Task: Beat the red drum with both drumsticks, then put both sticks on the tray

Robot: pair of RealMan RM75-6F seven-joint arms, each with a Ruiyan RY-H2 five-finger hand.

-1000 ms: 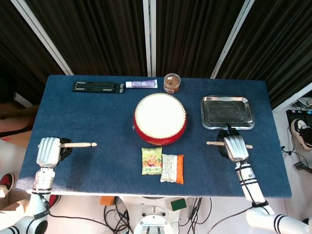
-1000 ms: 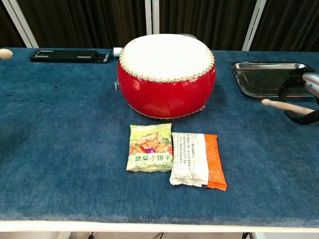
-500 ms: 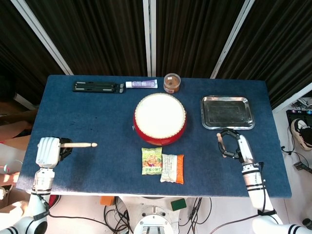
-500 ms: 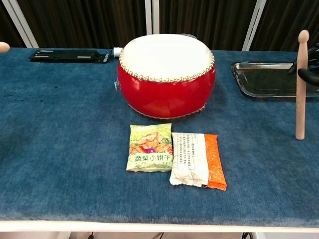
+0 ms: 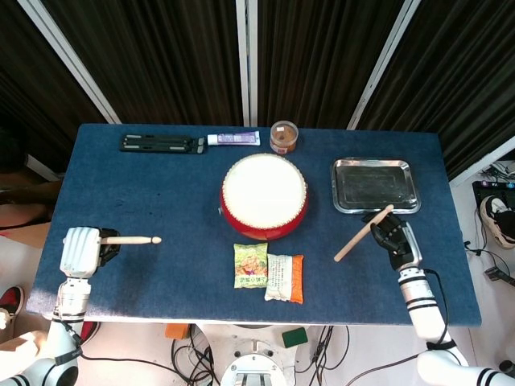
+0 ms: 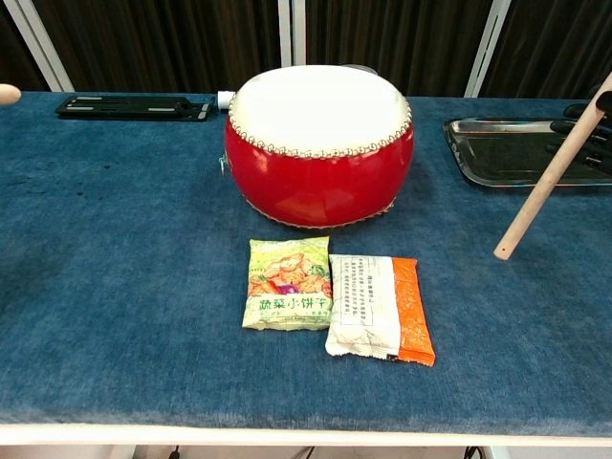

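Note:
The red drum (image 5: 264, 197) with its white skin stands mid-table, also large in the chest view as the drum (image 6: 318, 143). My left hand (image 5: 80, 250) grips a wooden drumstick (image 5: 133, 240) at the table's left front, the stick lying level and pointing right toward the drum; only its tip (image 6: 8, 93) shows in the chest view. My right hand (image 5: 395, 239) holds the other drumstick (image 5: 363, 234) tilted, its free end slanting down-left over the cloth; the chest view shows this stick (image 6: 546, 184) diagonal in front of the tray. The silver tray (image 5: 375, 186) lies right of the drum.
Two snack packets (image 5: 269, 273) lie in front of the drum. A brown-lidded jar (image 5: 283, 137), a tube (image 5: 233, 139) and a black flat case (image 5: 161, 143) sit along the far edge. Dark curtains close the back.
My right hand turned the drumstick from lying flat, through upright, to a slant toward the drum's side. The left hand and its stick stayed put.

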